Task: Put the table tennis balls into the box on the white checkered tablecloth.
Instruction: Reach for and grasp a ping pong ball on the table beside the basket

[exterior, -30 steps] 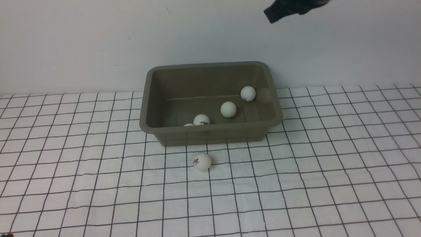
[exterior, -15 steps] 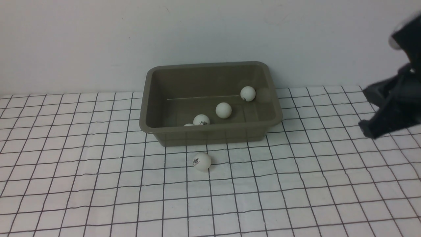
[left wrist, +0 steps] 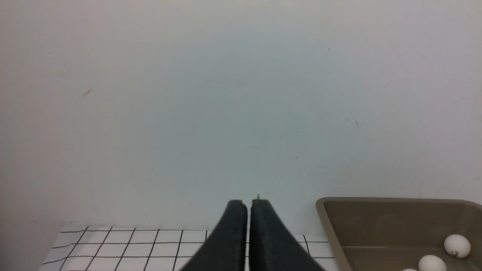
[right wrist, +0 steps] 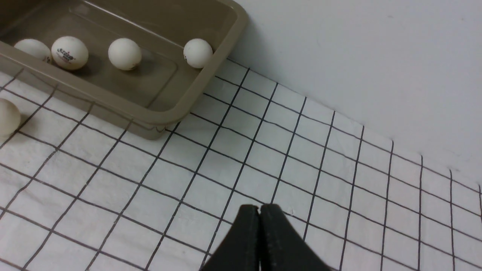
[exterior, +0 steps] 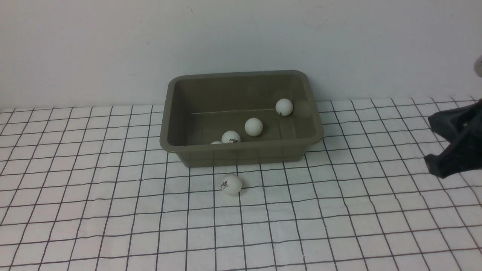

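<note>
Though the loose ball point(exterior: 231, 184) bears a logo point(exterior: 224, 184), its lettering is unreadable.

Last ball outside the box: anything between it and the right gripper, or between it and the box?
Nothing visible. The ball sits on bare tablecloth by the box; only its near wall must be cleared. The right gripper, shut, has open cloth toward it.

The box point(exterior: 241, 155) is smooth olive-grey plastic with a slight sheen on its inner walls; the table tennis balls point(exterior: 231, 184) are matt white plastic; the white checkered tablecloth point(exterior: 113, 210) is matt, slightly wrinkled cloth; the left gripper point(left wrist: 248, 205) and right gripper point(right wrist: 260, 209) appear to be matt black plastic, faintly grainy.
</note>
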Robot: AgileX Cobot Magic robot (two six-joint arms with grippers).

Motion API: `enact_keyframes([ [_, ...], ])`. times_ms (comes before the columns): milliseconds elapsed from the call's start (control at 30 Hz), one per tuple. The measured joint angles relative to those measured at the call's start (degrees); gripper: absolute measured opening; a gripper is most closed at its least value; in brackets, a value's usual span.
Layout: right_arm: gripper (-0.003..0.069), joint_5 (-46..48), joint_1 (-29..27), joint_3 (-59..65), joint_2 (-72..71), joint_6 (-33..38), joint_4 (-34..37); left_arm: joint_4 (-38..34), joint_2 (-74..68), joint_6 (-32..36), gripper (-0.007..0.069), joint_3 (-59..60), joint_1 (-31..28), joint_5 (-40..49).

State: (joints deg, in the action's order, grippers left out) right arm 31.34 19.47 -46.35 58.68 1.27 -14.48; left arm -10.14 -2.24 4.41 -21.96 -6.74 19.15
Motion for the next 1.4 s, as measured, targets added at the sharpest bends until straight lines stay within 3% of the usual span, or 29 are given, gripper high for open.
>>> enact_keyframes([
  [233, -0.0018, 7.00, 0.00, 0.00, -0.06, -0.25, 0.84, 0.00, 0.00, 0.00, -0.0004, 0.00, 0.00, -0.61],
  [467, -0.0018, 8.29, 0.00, 0.07, -6.44, -1.58, 0.90, -1.99, -0.06, -0.05, -0.0004, 0.00, 0.00, 0.07],
  [600, -0.0018, 9.26, 0.00, 1.83, -14.95, -1.63, -1.16, -6.91, -0.06, -0.11, -0.0004, 0.00, 0.00, 1.06],
  [700, -0.0018, 12.57, 0.00, 4.56, -22.70, -1.63, -2.02, -16.20, -0.30, 0.30, -0.0004, -0.33, 0.00, 3.75],
  [800, -0.0018, 16.94, 0.00, 7.02, -30.17, -1.65, -2.08, -24.56, -4.06, 7.86, -0.0004, -2.03, 0.00, 12.83],
  [933, -0.0018, 21.44, 0.00, 8.72, -36.78, -1.65, -2.46, -33.67, -17.21, 24.00, -0.0003, -5.96, 0.00, 27.47],
  [1067, -0.0018, 25.28, 0.00, 9.13, -40.96, -1.69, -2.89, -40.66, -33.12, 34.06, 0.0029, -12.76, 0.00, 32.61],
  [1167, -0.0018, 26.64, 0.00, 9.13, -42.23, -1.69, -2.83, -42.36, -43.76, 39.28, 0.0078, -16.83, 0.00, 34.71],
  [1300, -0.0018, 27.10, 0.00, 9.13, -42.36, -1.76, -0.36, -42.55, -52.86, 41.44, 0.0120, -18.69, 0.38, 35.89],
  [1400, -0.0018, 27.15, 0.00, 9.13, -42.36, -1.82, 1.46, -42.55, -57.99, 43.60, 0.0126, -18.79, 4.58, 33.95],
])
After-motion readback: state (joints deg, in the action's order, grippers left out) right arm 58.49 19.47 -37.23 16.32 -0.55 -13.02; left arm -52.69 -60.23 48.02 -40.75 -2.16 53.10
